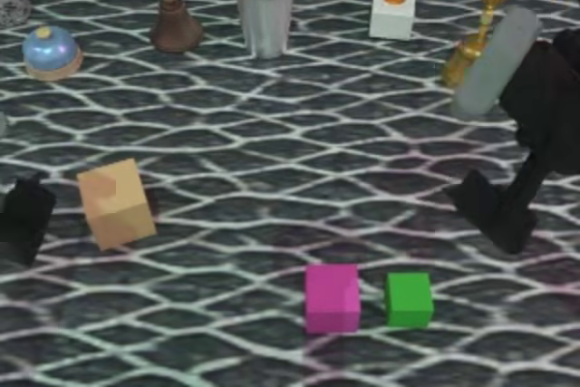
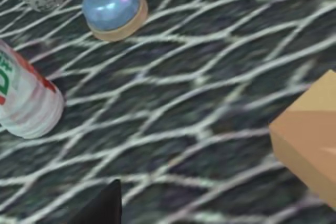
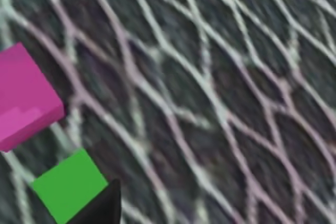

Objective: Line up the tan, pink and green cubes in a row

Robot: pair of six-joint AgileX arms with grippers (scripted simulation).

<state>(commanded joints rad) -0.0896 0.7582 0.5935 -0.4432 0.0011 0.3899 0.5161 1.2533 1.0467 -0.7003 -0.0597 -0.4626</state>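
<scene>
Matte magenta-pink cube (image 1: 332,296) and smaller matte bright green cube (image 1: 408,299) side by side, near, not touching, front centre of dark net-patterned table (image 1: 272,178). Largest matte light tan cube (image 1: 116,203) tilted, far left, just beside left gripper (image 1: 25,215). Right gripper (image 1: 494,210) above-right of green cube, apart. Finger spacing on both: cannot tell.

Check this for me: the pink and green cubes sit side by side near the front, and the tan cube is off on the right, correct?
Not quite. The pink cube and green cube do sit side by side, but the top view shows the tan cube off on the left.
</scene>
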